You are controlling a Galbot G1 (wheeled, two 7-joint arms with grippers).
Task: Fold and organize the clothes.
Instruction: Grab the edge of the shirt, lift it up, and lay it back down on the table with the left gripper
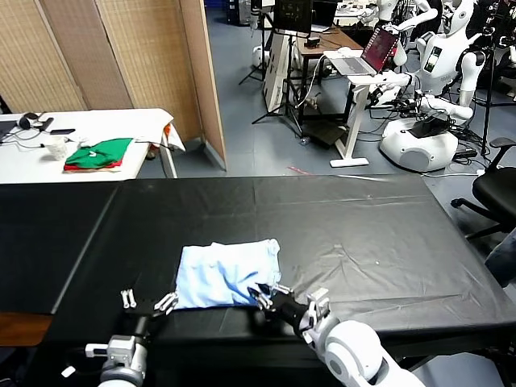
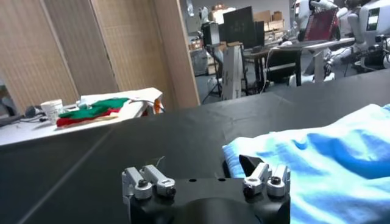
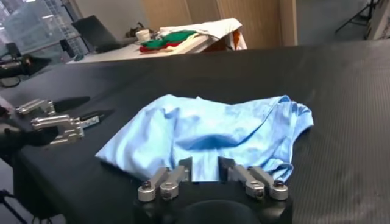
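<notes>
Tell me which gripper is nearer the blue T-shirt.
Right. The right gripper is at the blue T-shirt's near edge, fingers closing around the fabric. The left gripper sits open beside the shirt's near-left corner, one finger just reaching the cloth.

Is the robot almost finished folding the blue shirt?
Yes, nearly. The blue T-shirt lies folded into a compact, slightly wrinkled rectangle on the black table. The right claw is closing on its near edge; the left claw waits open at its corner. Only straightening and placing it is still left.
</notes>
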